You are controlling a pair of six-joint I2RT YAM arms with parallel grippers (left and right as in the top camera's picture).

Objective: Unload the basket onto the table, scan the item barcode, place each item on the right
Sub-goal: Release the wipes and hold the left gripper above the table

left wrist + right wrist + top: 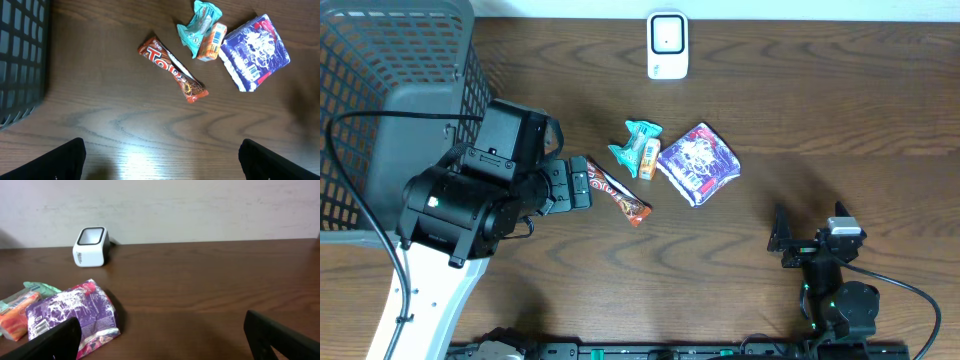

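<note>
The white barcode scanner (667, 45) (90, 246) stands at the table's far edge. Mid-table lie a red chocolate bar (618, 192) (173, 70), a teal packet (636, 140) (199, 27), a small orange packet (649, 160) (212, 41) and a purple packet (698, 163) (255, 52) (72, 315). My left gripper (582, 183) (162, 160) hangs open just left of the chocolate bar, holding nothing. Near the front right, my right gripper (808, 225) (162, 335) is open and empty, facing the purple packet and the scanner.
A grey plastic basket (380, 60) (20, 60) fills the far left corner beside the left arm. A black cable loops over the basket and down the left arm. Bare wood stretches right of the purple packet.
</note>
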